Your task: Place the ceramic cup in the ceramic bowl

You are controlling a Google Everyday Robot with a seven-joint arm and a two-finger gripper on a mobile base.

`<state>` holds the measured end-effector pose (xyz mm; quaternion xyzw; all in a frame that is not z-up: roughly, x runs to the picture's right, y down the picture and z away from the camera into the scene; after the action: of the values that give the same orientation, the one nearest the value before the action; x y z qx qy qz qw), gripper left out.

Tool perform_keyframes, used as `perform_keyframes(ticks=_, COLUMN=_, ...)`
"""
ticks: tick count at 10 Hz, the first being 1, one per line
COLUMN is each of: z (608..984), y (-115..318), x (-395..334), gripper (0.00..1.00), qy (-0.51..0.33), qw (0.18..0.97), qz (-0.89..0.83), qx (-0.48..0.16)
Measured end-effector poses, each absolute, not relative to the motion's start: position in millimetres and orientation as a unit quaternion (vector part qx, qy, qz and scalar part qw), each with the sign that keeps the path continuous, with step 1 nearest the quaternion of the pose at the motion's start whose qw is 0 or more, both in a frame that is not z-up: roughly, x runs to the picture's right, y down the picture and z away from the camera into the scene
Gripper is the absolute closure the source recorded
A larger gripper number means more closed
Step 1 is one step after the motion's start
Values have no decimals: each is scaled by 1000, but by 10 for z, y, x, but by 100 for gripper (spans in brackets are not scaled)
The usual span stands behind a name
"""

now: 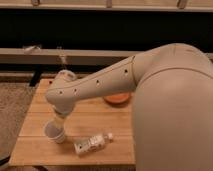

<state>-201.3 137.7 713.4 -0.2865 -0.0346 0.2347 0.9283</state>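
The white ceramic cup stands on the front left of the wooden table. My gripper hangs straight down from the wrist, right over the cup and above its rim. The orange ceramic bowl sits at the table's right middle, its far part hidden behind my arm. The cup stands well to the left of the bowl and nearer the front.
A clear plastic bottle with a white cap lies on its side at the front, just right of the cup. My large white arm stretches across the back of the table. A low ledge runs behind it. Carpet lies to the left.
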Motion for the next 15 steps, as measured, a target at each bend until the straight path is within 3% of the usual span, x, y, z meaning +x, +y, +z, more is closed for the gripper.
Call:
perform_keyframes(ticks=8, z=7522, y=1675, x=-2281, gripper=23, qy=-31, qw=928, qz=217, qx=-301)
perform_keyframes(ticks=12, z=7601, y=1714, x=-2261, gripper=63, qy=-26, qw=929, qz=211, qx=-303)
perform_keyframes(ticks=15, z=7349, y=1483, x=-2175, gripper=92, qy=-51, qw=925, qz=215, qx=-309)
